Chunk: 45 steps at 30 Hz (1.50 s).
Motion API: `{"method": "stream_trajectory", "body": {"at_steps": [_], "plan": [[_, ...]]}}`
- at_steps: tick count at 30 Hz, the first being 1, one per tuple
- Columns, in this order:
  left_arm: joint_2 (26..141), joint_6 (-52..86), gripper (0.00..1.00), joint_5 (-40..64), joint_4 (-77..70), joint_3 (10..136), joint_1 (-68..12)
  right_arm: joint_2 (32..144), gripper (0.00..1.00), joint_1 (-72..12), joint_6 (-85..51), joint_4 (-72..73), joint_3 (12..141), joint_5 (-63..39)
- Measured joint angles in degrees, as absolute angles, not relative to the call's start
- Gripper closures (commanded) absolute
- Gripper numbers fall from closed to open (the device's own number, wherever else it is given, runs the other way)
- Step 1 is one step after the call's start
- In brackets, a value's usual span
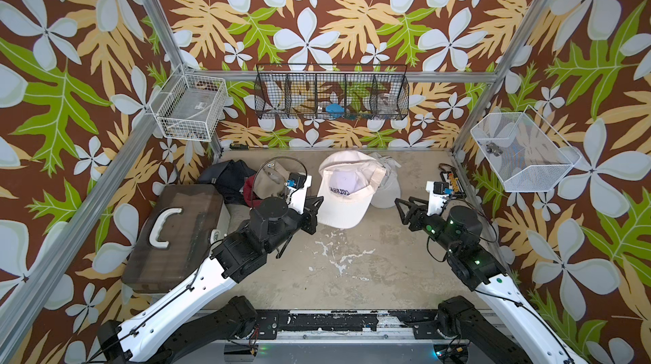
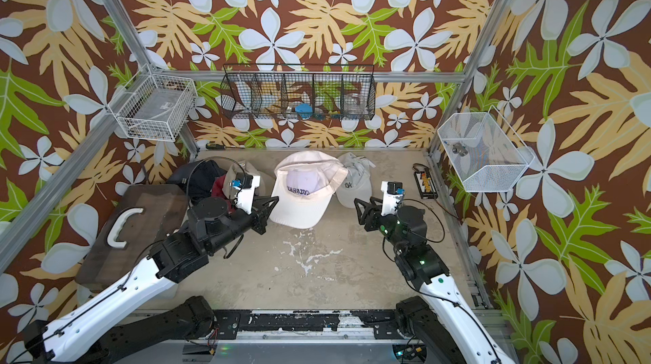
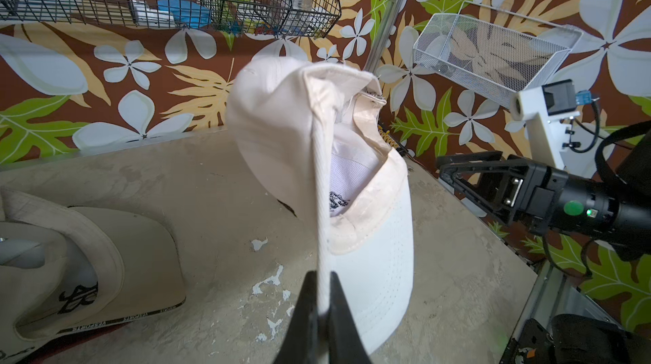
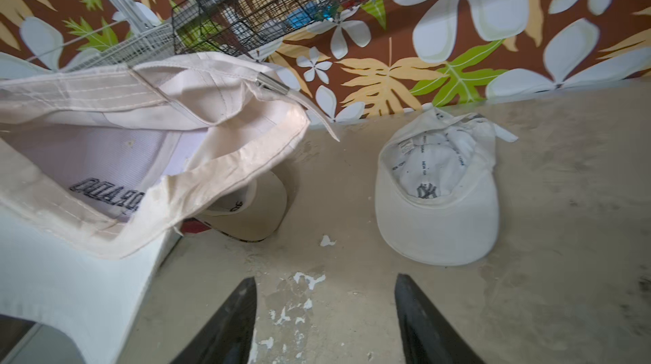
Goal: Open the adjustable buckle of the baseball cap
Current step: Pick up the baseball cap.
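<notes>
Left fingers (image 3: 304, 309) clamp the brim (image 3: 373, 274) of the cap (image 1: 347, 200); buckle (image 4: 273, 83) at cap's far rear, just beyond the wide, empty right fingers (image 4: 419, 316), so judged nearer the right arm.

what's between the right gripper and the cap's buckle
Nothing visible. The open right gripper faces bare table, and the buckle sits exposed at the back of the cap, which the left gripper holds by its brim.

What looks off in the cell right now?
Tabletop coating is flaked off in white patches mid-table. The cream cap is held inside-up, brim edge pinched in the shut left claw, strap tail dangling past its buckle.
</notes>
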State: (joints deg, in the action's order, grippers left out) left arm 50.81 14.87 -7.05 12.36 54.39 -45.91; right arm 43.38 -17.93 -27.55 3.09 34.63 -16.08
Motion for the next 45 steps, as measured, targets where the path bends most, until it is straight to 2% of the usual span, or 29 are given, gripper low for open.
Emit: {"method": "stream_trajectory", "body": {"at_steps": [5, 13, 32, 35, 40, 45], "plan": [[49.0, 16.1, 1.00, -6.8, 12.7, 53.5, -45.9, 46.6, 0.36, -17.6, -32.0, 10.7, 33.5, -23.7], [47.3, 18.0, 1.00, -5.5, 12.7, 51.0, -46.7, 52.0, 0.36, -17.6, -36.2, 19.1, 33.0, -28.6], [44.3, 21.3, 1.00, -5.3, 13.2, 48.6, -50.7, 58.8, 0.38, -17.5, -38.9, 26.2, 33.9, -30.0], [43.8, 21.6, 1.00, -5.4, 13.2, 48.6, -51.1, 59.4, 0.43, -17.5, -38.9, 26.5, 34.4, -30.0], [43.0, 22.1, 1.00, -5.5, 13.3, 48.6, -51.4, 59.3, 0.65, -17.5, -38.7, 27.0, 34.4, -30.1], [43.2, 22.2, 1.00, -4.6, 13.5, 48.2, -51.8, 58.1, 0.78, -17.3, -38.4, 27.4, 34.0, -30.1]]}}
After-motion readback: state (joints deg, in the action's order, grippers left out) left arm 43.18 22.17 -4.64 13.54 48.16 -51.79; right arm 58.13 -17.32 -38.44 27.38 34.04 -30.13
